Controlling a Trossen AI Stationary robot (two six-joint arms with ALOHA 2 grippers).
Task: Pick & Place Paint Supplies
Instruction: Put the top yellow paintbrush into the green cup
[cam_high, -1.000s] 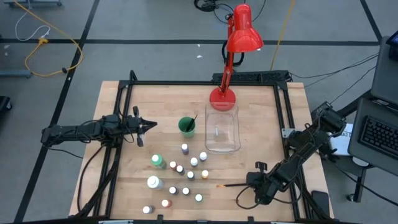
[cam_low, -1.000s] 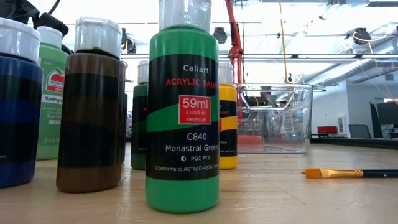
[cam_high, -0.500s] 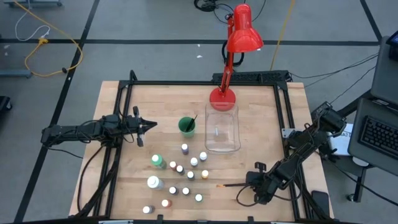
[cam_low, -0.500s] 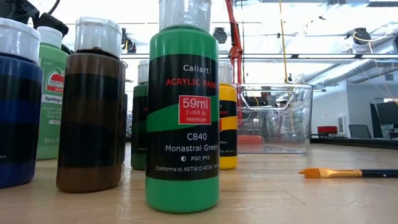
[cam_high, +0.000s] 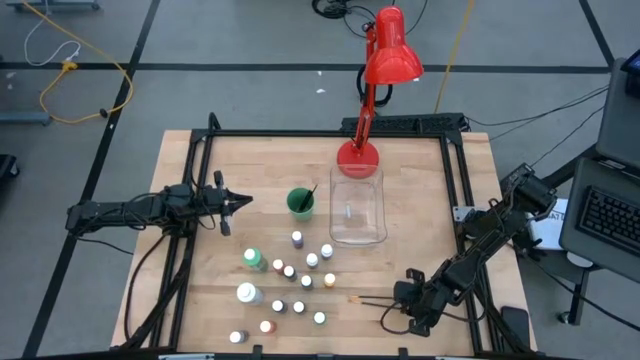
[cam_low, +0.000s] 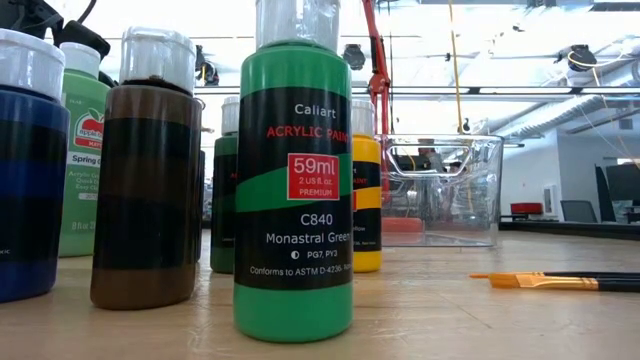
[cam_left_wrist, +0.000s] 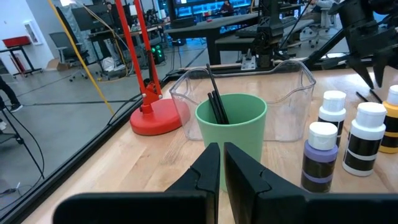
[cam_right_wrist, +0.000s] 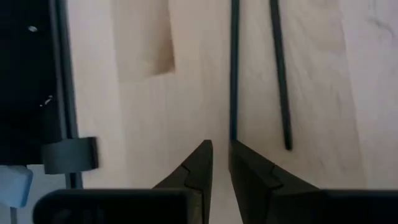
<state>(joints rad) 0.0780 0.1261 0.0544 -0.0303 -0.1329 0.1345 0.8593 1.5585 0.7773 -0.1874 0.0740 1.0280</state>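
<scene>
From above, the right gripper (cam_high: 400, 297) sits low at the table's (cam_high: 420, 200) near edge, fingers narrowed around a brush (cam_high: 375, 300) handle beside the paint bottles (cam_high: 290, 285), while its wrist view shows two brush handles (cam_right_wrist: 234, 68) ahead, one between the tips; the left gripper (cam_left_wrist: 221, 163), pressed together and empty, faces the green cup (cam_left_wrist: 231, 134).

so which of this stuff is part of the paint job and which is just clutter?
Job:
- paint bottles, clustered on the table's near left
- two brushes lying on the table by the right gripper
- brushes in cup

Lying about:
- green cup
- clear bin
- red lamp
- left gripper, waiting left of the cup
</scene>
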